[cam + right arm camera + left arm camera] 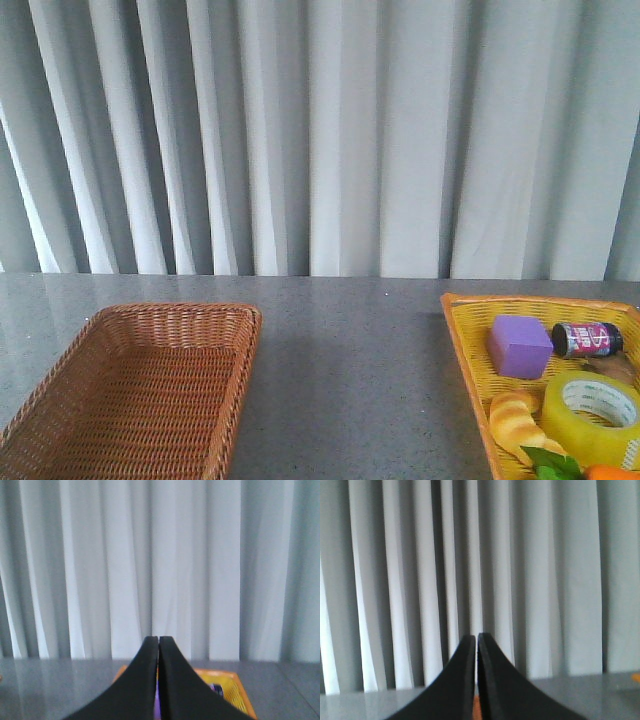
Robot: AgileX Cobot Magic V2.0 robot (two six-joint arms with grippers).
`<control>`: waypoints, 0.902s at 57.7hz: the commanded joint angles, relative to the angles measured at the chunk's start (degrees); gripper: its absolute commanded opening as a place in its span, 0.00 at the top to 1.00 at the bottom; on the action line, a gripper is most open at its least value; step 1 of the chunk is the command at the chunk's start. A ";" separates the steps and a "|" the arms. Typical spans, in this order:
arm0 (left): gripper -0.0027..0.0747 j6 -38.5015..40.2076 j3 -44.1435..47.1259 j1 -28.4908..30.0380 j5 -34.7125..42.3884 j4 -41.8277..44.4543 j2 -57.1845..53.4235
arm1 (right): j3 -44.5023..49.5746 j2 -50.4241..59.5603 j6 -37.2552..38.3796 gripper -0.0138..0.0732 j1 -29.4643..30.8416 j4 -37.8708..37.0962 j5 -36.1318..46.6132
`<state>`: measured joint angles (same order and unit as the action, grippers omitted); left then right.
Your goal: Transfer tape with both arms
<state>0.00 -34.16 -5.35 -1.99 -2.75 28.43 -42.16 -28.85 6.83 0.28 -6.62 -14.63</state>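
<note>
The tape, a wide translucent yellow roll with a white printed core, lies in the yellow basket at the front right of the table. Neither arm shows in the front view. My left gripper is shut and empty, its black fingers pointing at the curtain above the table. My right gripper is shut and empty too; the yellow basket lies beyond and below its fingers, with a strip of purple between them. The tape is hidden in both wrist views.
An empty brown wicker basket sits at the front left. The yellow basket also holds a purple cube, a small dark bottle, a bread toy and a green-and-orange item. A grey curtain hangs behind the table.
</note>
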 commanded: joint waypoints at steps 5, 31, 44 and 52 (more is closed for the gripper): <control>0.97 0.00 -19.22 0.05 -19.59 -0.12 19.48 | -14.51 -17.10 -0.06 0.85 -0.10 -1.73 -13.00; 0.97 0.34 -30.11 0.05 -18.09 -1.24 37.65 | -16.67 -34.65 0.02 0.85 -0.05 -5.98 -14.16; 0.97 0.00 -30.11 0.05 -16.64 -1.07 38.10 | -16.67 -35.52 0.29 0.82 -0.05 -8.17 -14.64; 0.95 0.34 -30.11 0.05 -16.38 -0.72 38.10 | -16.67 -35.91 2.18 0.70 -0.05 -8.38 -15.08</control>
<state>0.00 -62.28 -5.35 -22.87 -3.23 67.47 -56.89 -65.35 7.43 0.28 -13.66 -32.78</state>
